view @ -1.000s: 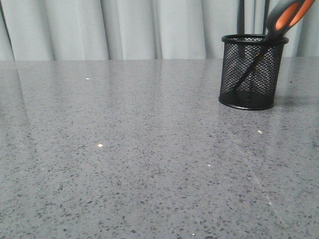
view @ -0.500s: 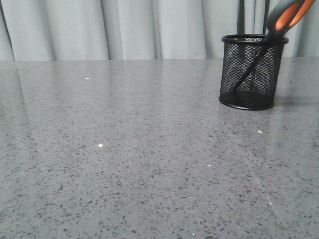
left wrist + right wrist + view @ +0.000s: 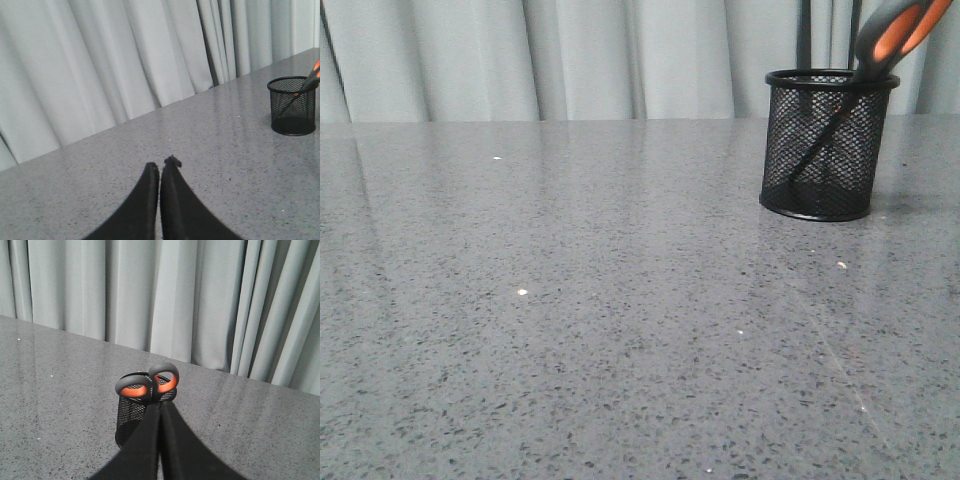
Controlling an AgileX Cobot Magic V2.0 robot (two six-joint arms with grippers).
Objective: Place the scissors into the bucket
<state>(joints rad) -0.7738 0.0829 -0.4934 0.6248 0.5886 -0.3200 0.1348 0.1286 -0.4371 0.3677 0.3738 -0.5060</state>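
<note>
The black wire-mesh bucket (image 3: 825,150) stands on the grey table at the far right. The scissors (image 3: 895,30) stand in it, blades down and leaning, with the grey and orange handles above the rim. Neither gripper shows in the front view. In the left wrist view the bucket (image 3: 292,107) and scissors (image 3: 312,77) are far off; my left gripper (image 3: 161,165) is shut and empty over bare table. In the right wrist view my right gripper (image 3: 161,404) is shut and empty, held back from the bucket (image 3: 130,420); the scissors' handles (image 3: 134,385) show just beyond its tips.
The grey speckled table (image 3: 570,300) stretches wide to the left of and in front of the bucket. Pale grey curtains (image 3: 570,55) hang behind its far edge. A few small light specks lie on the surface.
</note>
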